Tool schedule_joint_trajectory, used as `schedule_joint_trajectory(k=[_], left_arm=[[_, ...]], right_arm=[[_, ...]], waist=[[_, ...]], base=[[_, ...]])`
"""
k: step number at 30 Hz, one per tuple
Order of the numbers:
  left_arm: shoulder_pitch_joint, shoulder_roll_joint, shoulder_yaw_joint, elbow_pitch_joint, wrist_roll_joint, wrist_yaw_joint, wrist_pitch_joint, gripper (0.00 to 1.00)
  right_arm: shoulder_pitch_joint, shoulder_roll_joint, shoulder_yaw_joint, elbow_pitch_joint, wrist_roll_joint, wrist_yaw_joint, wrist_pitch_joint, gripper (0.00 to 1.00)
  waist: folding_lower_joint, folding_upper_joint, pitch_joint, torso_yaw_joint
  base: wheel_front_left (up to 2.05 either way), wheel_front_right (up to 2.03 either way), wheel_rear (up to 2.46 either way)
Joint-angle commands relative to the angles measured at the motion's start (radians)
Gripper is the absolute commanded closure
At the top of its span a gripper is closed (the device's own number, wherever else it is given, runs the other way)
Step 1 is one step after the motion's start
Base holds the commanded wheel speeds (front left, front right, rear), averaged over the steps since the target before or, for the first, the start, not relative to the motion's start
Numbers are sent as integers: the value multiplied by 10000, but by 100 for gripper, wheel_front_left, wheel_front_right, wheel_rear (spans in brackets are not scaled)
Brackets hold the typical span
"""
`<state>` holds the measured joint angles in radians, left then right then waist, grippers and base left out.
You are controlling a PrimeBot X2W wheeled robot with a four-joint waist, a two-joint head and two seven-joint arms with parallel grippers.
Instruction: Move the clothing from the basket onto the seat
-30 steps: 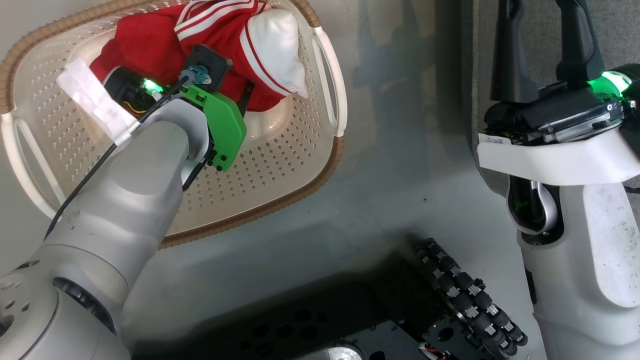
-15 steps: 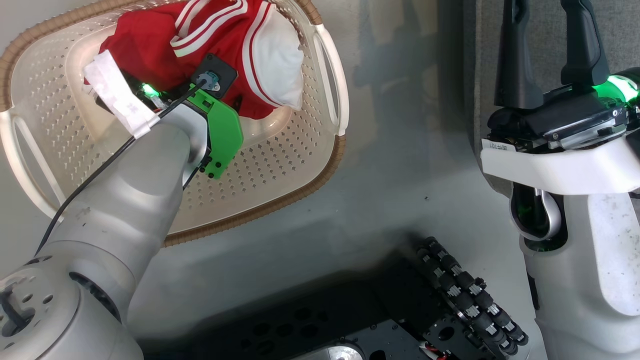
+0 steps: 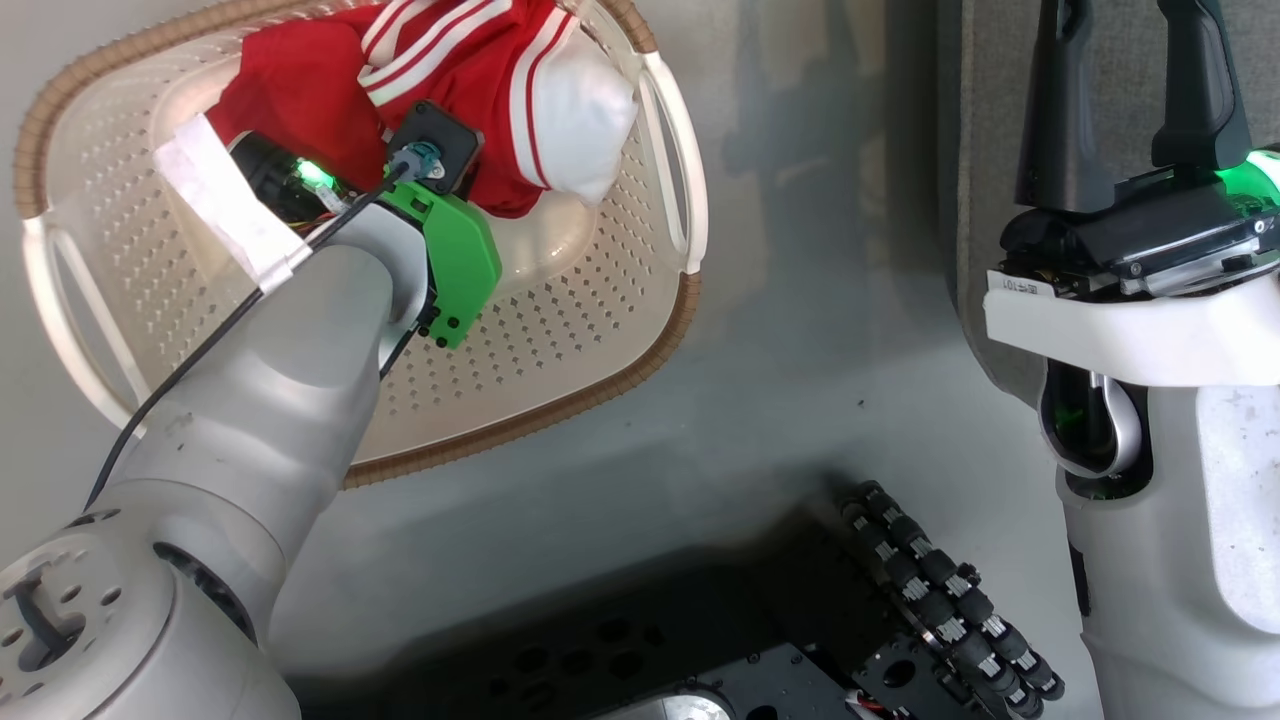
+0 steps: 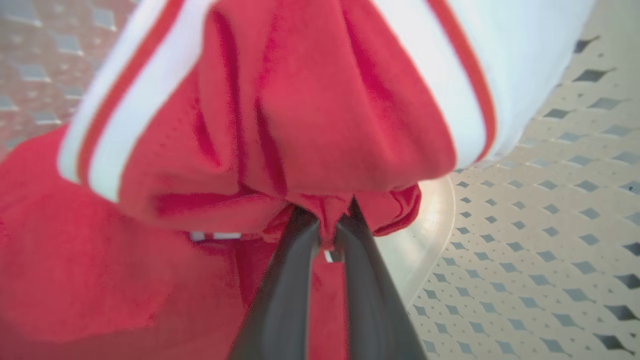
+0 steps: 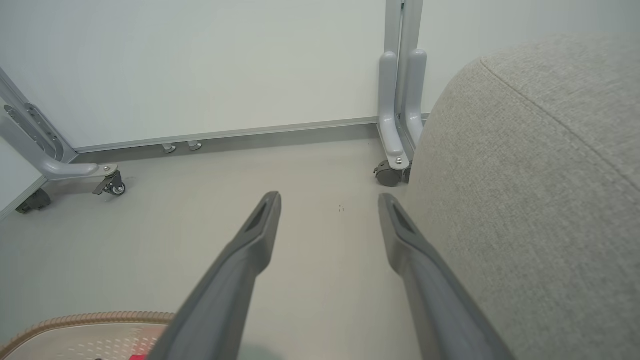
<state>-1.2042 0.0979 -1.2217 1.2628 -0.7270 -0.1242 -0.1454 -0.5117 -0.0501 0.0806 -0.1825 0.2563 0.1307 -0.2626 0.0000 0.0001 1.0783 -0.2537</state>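
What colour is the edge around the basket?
Brown, like woven rope. The basket shows best in the head view.

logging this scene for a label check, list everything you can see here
clothing: one bundle, red and white, in the basket
basket: one, cream with brown rim, on the floor
seat: one, grey, right of the basket
floor: one, pale grey, under the basket
panel: one, white, on a grey wheeled frame
base wheel: one, black, bottom of head view
left gripper: one, dark, shut on the clothing
right gripper: one, dark, open, by the seat
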Motion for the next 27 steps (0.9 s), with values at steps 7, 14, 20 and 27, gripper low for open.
schedule_joint_trajectory(k=[7, 14, 20, 27], left_arm=[[632, 98, -185, -613, 466, -56, -1130, 100], [1561, 943, 774, -3260, 914, 518, -1204, 100], [2914, 1771, 2252, -6195, 1595, 1067, -1207, 100], [4597, 2167, 4089, -8813, 2430, 1350, -1201, 100]], right_arm=[[356, -8, -185, 219, -413, 0, -33, 0], [683, -13, -343, 439, -809, 0, -33, 0], [1025, -14, -462, 661, -1132, 0, -30, 0], [1438, -16, -635, 744, -1299, -1, 189, 0]], waist=[[0, -1, -1202, 600], [0, -1, -2383, 1192], [0, -1, -3464, 1693], [0, -1, -4632, 2127]], base=[[0, 0, 0], [0, 0, 0], [0, 0, 0], [0, 0, 0]])
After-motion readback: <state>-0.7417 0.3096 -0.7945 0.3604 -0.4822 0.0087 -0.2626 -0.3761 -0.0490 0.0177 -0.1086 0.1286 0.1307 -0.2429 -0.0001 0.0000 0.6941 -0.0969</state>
